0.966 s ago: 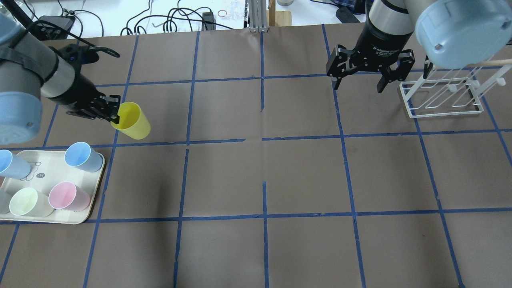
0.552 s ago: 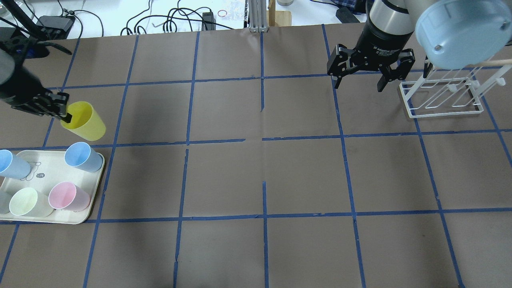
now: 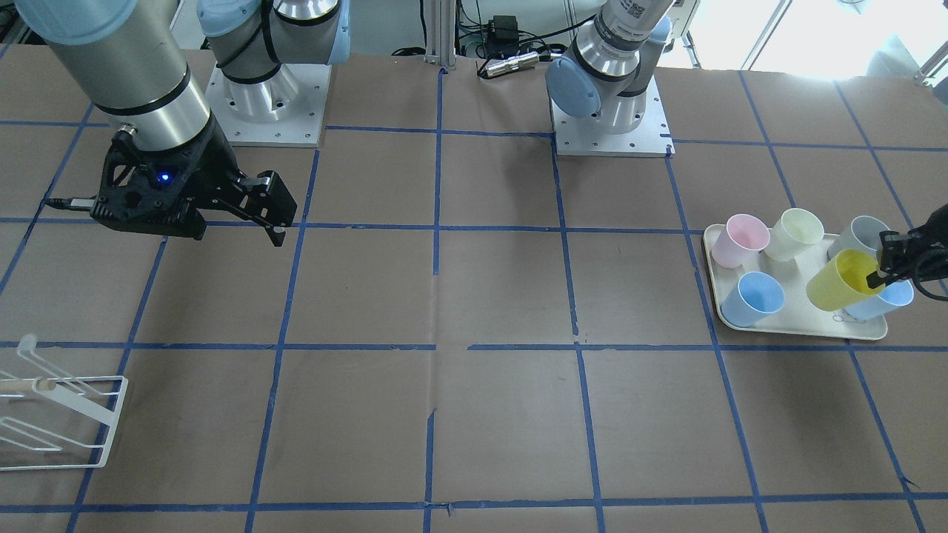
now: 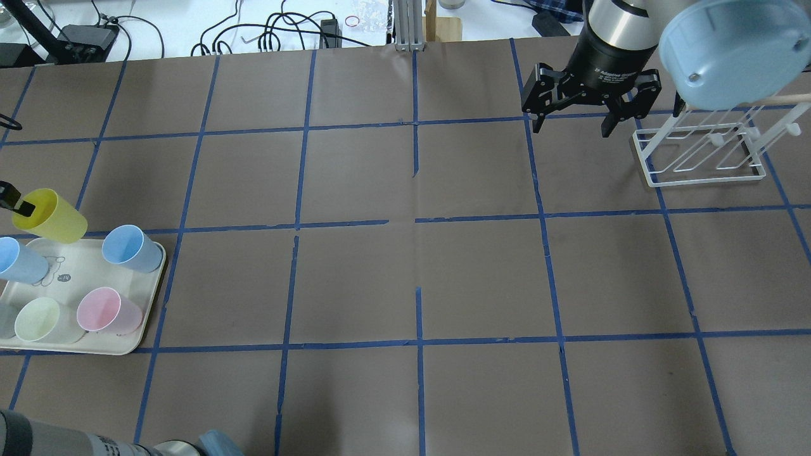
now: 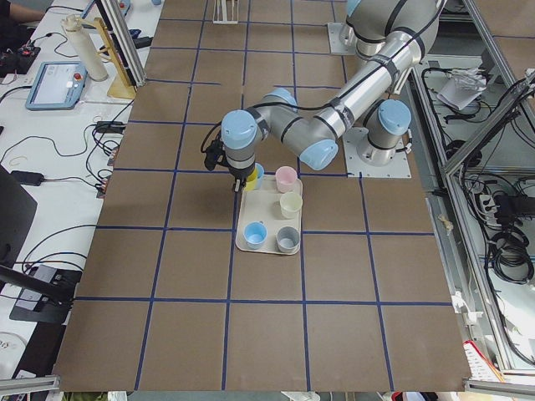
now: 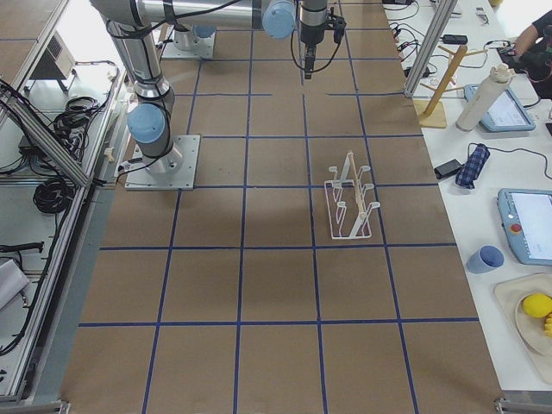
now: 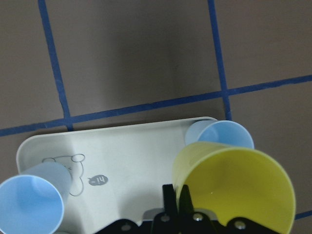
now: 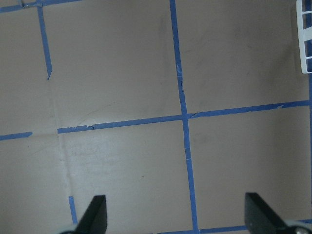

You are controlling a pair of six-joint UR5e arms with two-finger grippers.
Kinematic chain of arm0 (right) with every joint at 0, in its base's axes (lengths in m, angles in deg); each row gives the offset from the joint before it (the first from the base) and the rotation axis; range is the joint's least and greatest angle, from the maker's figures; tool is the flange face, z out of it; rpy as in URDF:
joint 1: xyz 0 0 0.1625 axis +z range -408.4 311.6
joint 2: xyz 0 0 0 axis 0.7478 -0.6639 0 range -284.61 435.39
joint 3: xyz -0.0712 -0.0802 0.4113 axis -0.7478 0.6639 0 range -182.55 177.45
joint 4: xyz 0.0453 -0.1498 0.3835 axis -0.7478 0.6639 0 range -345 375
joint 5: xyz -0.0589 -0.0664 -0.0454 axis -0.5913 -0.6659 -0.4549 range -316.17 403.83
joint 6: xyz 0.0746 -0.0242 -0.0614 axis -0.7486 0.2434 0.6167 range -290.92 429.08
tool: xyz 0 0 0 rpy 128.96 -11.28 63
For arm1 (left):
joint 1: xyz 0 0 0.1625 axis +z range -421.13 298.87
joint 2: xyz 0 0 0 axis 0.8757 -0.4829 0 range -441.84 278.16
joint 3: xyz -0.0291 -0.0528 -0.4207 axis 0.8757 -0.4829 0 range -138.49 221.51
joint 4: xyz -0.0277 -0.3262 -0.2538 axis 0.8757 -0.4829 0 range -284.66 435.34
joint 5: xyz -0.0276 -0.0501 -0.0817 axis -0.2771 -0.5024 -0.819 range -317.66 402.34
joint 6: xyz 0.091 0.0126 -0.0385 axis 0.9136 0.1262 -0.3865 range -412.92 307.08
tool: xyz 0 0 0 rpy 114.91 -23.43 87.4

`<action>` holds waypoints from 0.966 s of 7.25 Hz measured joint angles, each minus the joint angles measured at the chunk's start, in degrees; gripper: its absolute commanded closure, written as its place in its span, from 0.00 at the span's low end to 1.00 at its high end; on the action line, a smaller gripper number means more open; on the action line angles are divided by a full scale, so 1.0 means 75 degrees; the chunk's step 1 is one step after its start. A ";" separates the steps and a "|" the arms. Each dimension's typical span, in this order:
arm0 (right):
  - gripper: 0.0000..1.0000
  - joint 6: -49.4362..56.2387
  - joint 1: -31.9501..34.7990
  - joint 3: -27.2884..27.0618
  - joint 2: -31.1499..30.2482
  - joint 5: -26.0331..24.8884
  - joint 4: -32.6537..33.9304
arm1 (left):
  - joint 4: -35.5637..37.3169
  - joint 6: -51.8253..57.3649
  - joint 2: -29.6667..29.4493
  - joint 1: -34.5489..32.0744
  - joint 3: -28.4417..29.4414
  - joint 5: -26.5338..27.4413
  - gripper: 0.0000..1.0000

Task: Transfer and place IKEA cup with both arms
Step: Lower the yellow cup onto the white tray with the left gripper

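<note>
The bright yellow IKEA cup (image 4: 49,216) hangs tilted from my left gripper (image 4: 19,202), which is shut on its rim, one finger inside and one outside. It is held over the far corner of the cream tray (image 4: 82,269), just above a light-blue cup (image 7: 219,132). It also shows in the front view (image 3: 840,280) and the left wrist view (image 7: 234,190). My right gripper (image 4: 573,125) is open and empty, high above the table next to the white rack (image 4: 703,149).
The tray (image 3: 800,331) holds two light-blue cups (image 4: 130,247), a pink cup (image 4: 108,310), a cream cup (image 4: 44,320) and a grey cup (image 3: 859,235). Blue tape lines cross the brown table. Cables lie beyond the far edge.
My left gripper has carried the yellow cup leftward, from the open table to the tray's far corner. The right gripper has stayed in place, still open.
</note>
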 measured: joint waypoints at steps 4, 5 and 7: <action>0.00 -0.0021 0.0000 0.0000 0.0001 -0.0003 -0.0031 | 0.1019 0.0728 -0.0731 0.0199 -0.0315 -0.0037 1.00; 0.00 -0.0021 0.0000 0.0000 0.0000 0.0003 -0.0030 | 0.1190 0.0736 -0.0694 0.0195 -0.0528 -0.0028 1.00; 0.00 -0.0026 0.0000 0.0000 -0.0001 -0.0001 -0.0022 | 0.1371 0.0745 -0.0644 0.0191 -0.0744 -0.0014 1.00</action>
